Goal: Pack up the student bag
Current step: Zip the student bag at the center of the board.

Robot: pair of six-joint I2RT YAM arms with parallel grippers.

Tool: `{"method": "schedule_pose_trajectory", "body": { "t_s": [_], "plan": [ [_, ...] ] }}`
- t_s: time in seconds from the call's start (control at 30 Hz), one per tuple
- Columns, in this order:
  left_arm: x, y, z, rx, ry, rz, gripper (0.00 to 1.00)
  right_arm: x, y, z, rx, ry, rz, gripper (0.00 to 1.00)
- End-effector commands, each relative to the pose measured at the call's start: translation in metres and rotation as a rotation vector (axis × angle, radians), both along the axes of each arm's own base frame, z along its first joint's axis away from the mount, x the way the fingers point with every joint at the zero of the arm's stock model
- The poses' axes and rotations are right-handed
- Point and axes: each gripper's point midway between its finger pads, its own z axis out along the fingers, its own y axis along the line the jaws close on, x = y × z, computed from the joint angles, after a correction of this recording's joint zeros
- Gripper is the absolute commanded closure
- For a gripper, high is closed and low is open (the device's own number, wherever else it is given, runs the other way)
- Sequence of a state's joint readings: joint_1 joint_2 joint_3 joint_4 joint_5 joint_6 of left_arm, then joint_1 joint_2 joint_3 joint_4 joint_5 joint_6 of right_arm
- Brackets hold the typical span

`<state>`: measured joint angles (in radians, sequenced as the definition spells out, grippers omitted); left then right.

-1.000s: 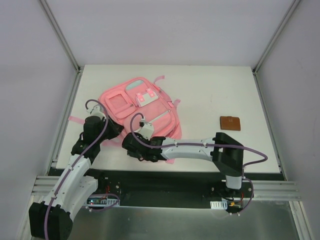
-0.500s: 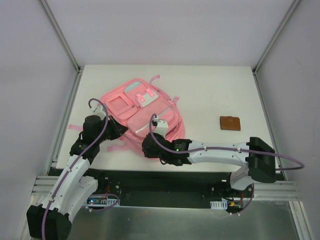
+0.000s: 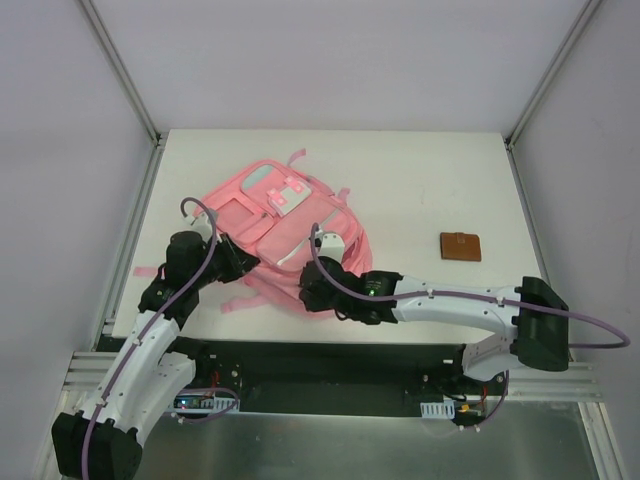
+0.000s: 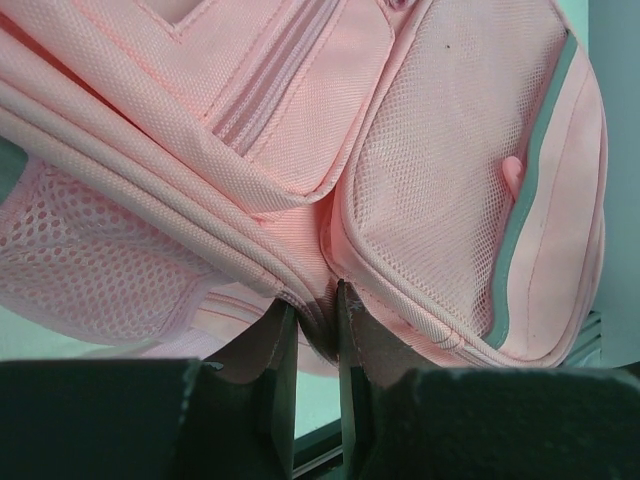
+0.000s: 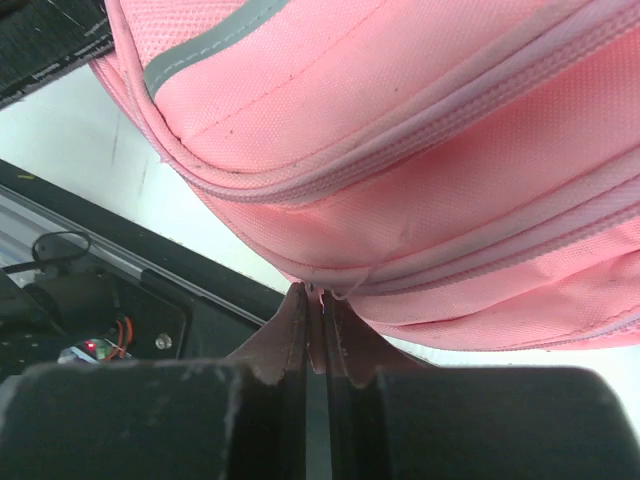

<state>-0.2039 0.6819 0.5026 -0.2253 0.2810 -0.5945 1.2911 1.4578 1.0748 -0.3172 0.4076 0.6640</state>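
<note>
One student bag (image 3: 285, 222), a large pink woven-fabric backpack with mesh pockets and a grey strip, lies front-up and skewed on the left-centre of the white table (image 3: 420, 180), its near edge bunched where both arms meet it. The left gripper (image 4: 315, 318) has its jaws nearly together, clamped on a fold of pink cloth at the seam between two mesh pockets. The right gripper (image 5: 313, 303) is pinched almost shut on a thin edge along the zip line; zip pull or bare seam, can't tell. Likely light, limp and floppy, so it should sag and fold rather than slide as one piece. It's not fragile or slippery. The best holds look like seams, strap roots and zip tabs, not the open mesh. Count: one bag, two grippers, one flat brown leather-look square wallet (image 3: 460, 246) well apart on the right.
</note>
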Motion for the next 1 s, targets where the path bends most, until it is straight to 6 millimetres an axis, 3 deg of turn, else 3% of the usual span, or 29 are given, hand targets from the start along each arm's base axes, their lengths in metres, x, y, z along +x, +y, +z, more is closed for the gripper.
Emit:
{"method": "schedule_pose_trajectory", "body": {
  "t_s": [0.0, 0.17, 0.23, 0.33, 0.4, 0.43, 0.5, 0.57, 0.6, 0.7, 0.73, 0.8, 0.9, 0.97],
  "plan": [
    [0.015, 0.031, 0.011, 0.147, -0.086, 0.088, 1.0, 0.014, -0.101, -0.028, -0.398, -0.059, -0.048, 0.99],
    [0.017, 0.035, 0.013, 0.162, -0.089, 0.105, 1.0, 0.005, -0.119, -0.034, -0.458, -0.02, -0.037, 0.99],
    [0.018, 0.035, 0.015, 0.165, -0.09, 0.106, 1.0, -0.001, -0.116, -0.031, -0.418, 0.012, -0.017, 0.99],
    [0.02, 0.044, 0.019, 0.214, -0.098, 0.119, 1.0, 0.002, -0.141, -0.034, -0.489, -0.017, -0.041, 0.99],
    [0.02, 0.042, 0.021, 0.214, -0.107, 0.101, 1.0, 0.004, -0.156, -0.048, -0.511, 0.007, -0.039, 0.99],
    [0.021, 0.042, 0.023, 0.216, -0.11, 0.101, 1.0, 0.009, -0.149, -0.043, -0.449, -0.028, -0.024, 0.99],
    [0.022, 0.039, 0.022, 0.217, -0.099, 0.07, 1.0, 0.02, -0.156, -0.039, -0.453, -0.103, -0.019, 0.99],
    [0.02, 0.025, 0.034, 0.163, -0.106, -0.026, 1.0, 0.033, -0.16, -0.033, -0.398, -0.181, -0.035, 0.99],
    [0.021, 0.021, 0.04, 0.156, -0.111, -0.069, 1.0, 0.047, -0.174, -0.033, -0.416, -0.197, -0.074, 0.99],
    [0.018, 0.011, 0.05, 0.121, -0.113, -0.178, 1.0, 0.068, -0.181, -0.031, -0.33, -0.208, -0.062, 0.99],
    [0.018, 0.012, 0.053, 0.116, -0.121, -0.196, 1.0, 0.076, -0.175, -0.021, -0.284, -0.255, -0.051, 0.99],
    [0.015, 0.002, 0.06, 0.078, -0.12, -0.307, 1.0, 0.085, -0.185, -0.024, -0.319, -0.297, -0.047, 0.99],
    [0.015, -0.006, 0.061, -0.013, -0.061, -0.437, 1.0, 0.091, -0.179, -0.023, -0.313, -0.328, -0.011, 0.99],
    [0.024, -0.004, 0.049, -0.026, -0.001, -0.451, 1.0, 0.092, -0.174, -0.027, -0.336, -0.324, 0.041, 0.99]
  ]
}}
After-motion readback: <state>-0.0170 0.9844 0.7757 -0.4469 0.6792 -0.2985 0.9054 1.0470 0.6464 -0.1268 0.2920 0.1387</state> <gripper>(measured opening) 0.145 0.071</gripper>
